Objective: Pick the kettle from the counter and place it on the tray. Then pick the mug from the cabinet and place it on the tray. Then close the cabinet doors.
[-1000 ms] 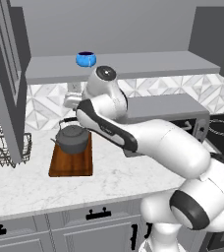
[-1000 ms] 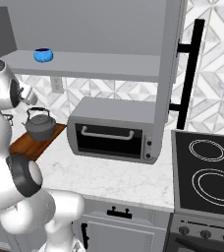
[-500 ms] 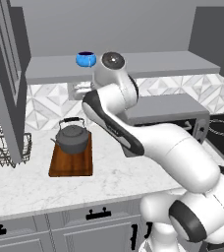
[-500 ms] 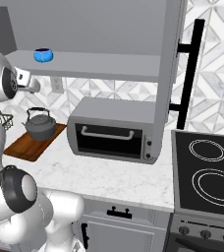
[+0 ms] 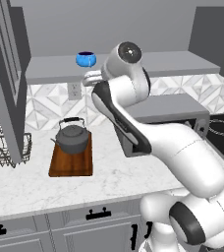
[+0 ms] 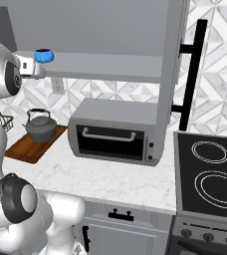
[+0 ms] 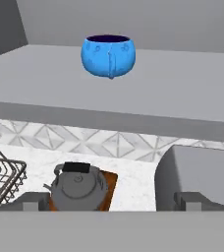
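The dark grey kettle (image 5: 72,138) (image 6: 41,127) (image 7: 78,189) stands upright on the reddish-brown tray (image 5: 70,161) (image 6: 32,145) on the white marble counter (image 5: 109,177). On the open cabinet's grey shelf (image 5: 50,69) (image 7: 173,98) sits the blue mug (image 5: 86,59) (image 6: 44,56) (image 7: 109,55). My gripper (image 5: 92,78) (image 6: 30,67) (image 7: 109,204) hovers in front of the shelf edge, slightly below the mug and apart from it. It is open, with nothing between its fingertips (image 7: 30,202). The cabinet doors (image 5: 6,78) (image 6: 172,64) stand open on both sides.
A black wire rack (image 5: 6,147) (image 7: 1,182) stands left of the tray. A grey toaster oven (image 5: 175,110) (image 6: 115,132) sits on the counter to the right, beside the stove (image 6: 210,169). The right door's black bar handle (image 6: 192,74) juts out above the stove.
The arm has lifted away from the kettle and raised the open gripper to shelf level, facing the mug. The kettle stays on the tray.
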Controlling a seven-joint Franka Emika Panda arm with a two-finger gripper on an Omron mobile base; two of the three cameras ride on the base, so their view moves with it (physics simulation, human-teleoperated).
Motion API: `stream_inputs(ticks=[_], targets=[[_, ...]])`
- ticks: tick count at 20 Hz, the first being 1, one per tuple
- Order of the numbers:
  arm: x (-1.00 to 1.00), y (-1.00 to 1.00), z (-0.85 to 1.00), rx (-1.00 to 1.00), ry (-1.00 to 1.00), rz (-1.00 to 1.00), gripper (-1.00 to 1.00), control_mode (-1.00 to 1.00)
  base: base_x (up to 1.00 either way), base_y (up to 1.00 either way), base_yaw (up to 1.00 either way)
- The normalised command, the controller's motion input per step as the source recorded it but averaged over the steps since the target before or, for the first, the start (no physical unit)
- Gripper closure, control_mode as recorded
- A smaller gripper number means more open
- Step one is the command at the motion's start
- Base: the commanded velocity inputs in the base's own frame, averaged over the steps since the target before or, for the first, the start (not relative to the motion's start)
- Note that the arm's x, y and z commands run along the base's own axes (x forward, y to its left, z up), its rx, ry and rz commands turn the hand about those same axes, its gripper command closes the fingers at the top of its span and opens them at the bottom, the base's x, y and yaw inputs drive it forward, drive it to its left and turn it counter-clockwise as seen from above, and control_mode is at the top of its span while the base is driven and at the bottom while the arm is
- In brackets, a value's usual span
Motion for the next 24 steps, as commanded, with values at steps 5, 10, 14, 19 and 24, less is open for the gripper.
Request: stream_inputs(ticks=[5,10,14,19,24], targets=[[0.24,-0.07,0.42,0.01,-0.13,0.06,-1.00,-1.00,0.00,0.00,0.00],[0.39,-0.10,0.29,0.00,0.01,0.00,-1.00,-1.00,0.00,0.00,0.00],[0.43,-0.07,0.14,0.00,0.00,0.07,-1.00,-1.00,0.00,0.00,0.00],[0.28,0.00,0.00,0.00,-0.03,0.04,-1.00,-1.00,0.00,0.00,0.00],[0.22,0.00,0.00,0.00,0.00,0.00,-1.00,-1.00,0.00,0.00,0.00]])
